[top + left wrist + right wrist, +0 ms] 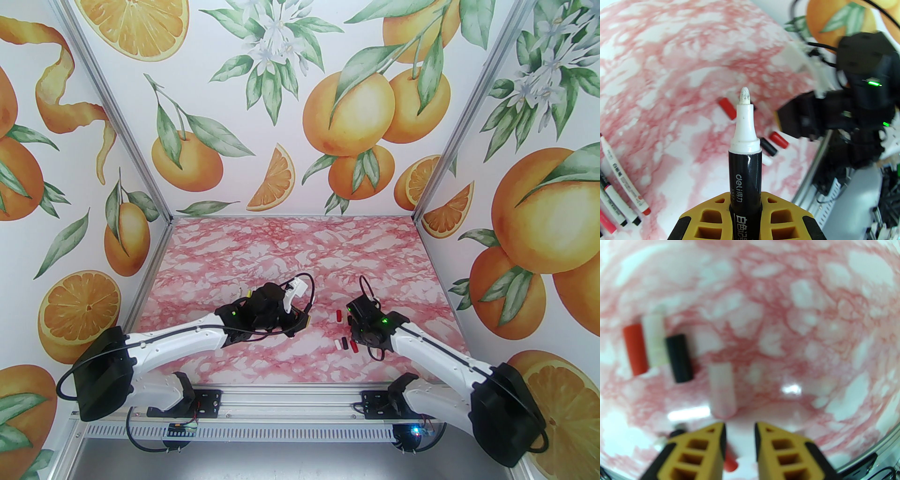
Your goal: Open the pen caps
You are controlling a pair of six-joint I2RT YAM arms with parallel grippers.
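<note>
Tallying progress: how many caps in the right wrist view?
7: red cap, white cap, black cap abreast at left; pale cap ahead of the right pincer; second red cap beneath it; another black cap and white cap by its left finger. Others may be hidden.

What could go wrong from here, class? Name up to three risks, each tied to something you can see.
1. The left gripper clamps an uncapped black marker; its bare tip could smear the table if lowered.
2. The pale cap lies just ahead of the open right gripper and might roll or get knocked.
3. A red cap sits under that gripper, risking a bump.
</note>
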